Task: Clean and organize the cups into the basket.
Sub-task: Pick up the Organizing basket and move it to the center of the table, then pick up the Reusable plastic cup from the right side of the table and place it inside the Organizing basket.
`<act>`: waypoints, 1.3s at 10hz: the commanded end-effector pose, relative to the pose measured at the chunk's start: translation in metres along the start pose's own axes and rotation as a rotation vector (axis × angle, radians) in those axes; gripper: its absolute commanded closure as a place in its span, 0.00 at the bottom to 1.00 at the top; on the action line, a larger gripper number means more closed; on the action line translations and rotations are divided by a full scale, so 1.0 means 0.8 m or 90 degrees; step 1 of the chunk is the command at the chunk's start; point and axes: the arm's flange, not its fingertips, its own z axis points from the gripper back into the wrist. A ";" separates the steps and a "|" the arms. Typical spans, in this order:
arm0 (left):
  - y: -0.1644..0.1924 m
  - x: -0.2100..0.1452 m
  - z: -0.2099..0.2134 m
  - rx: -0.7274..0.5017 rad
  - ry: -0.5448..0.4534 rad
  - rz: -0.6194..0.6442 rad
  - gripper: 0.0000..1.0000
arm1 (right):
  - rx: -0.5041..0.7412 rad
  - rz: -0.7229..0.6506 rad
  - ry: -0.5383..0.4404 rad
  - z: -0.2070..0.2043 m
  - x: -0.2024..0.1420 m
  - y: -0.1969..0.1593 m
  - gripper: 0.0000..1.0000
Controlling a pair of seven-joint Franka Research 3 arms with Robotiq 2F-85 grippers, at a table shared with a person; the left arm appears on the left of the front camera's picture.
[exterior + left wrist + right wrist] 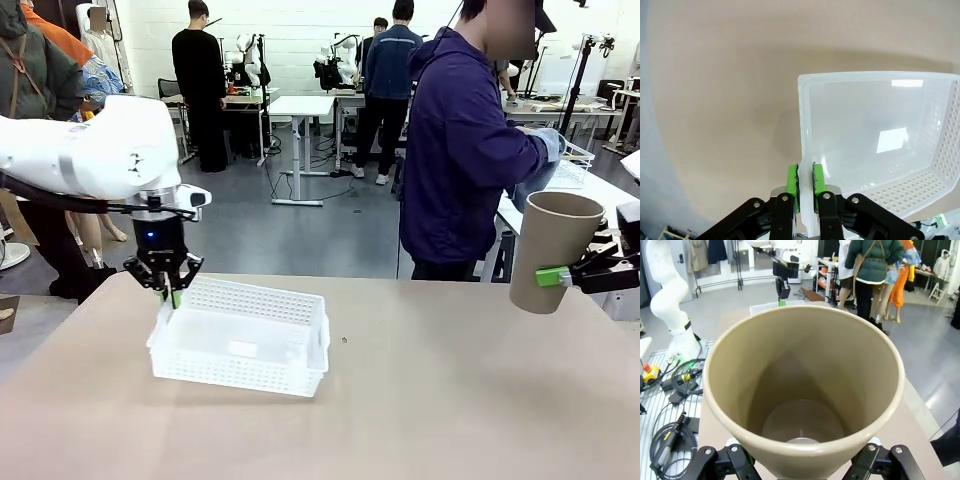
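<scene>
The white mesh-sided basket [235, 372] sits on the tan table, left of the middle. My left gripper [173, 296] comes straight down on its far left corner. In the left wrist view the green pads [792, 182] clamp the basket's [940, 150] thin rim, so this gripper [805, 190] is shut on it. The basket holds nothing. At the right edge my right gripper [560, 277] grips a tan cup [552, 250] near its base, held above the table and tilted slightly. The right wrist view looks down into this empty cup [800, 390], with my right gripper [802, 462] closed around its sides.
A person in a purple hoodie [460, 150] stands at the far side, turned towards a side table on the right with a white wire-grid basket [572, 165]. The bare tabletop [430, 400] stretches between basket and cup. Cables [670, 390] lie beside the table.
</scene>
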 end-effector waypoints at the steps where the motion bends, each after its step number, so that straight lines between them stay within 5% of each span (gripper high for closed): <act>1: -0.036 0.010 0.003 0.006 0.014 0.017 1.00 | 0.005 0.006 0.004 -0.007 -0.006 -0.004 0.93; 7: -0.148 0.004 -0.011 0.011 0.013 0.012 1.00 | 0.005 0.006 0.004 -0.007 -0.006 -0.004 0.93; 10: -0.128 0.008 -0.002 0.005 0.018 -0.025 1.00 | 0.005 0.006 0.004 -0.007 -0.006 -0.004 0.93; 12: -0.157 -0.004 -0.015 -0.001 0.012 -0.009 1.00 | 0.005 0.006 0.004 -0.007 -0.006 -0.004 0.93; 13: -0.157 -0.004 -0.015 -0.001 0.012 -0.009 1.00 | 0.006 -0.006 0.002 -0.005 -0.006 -0.002 0.17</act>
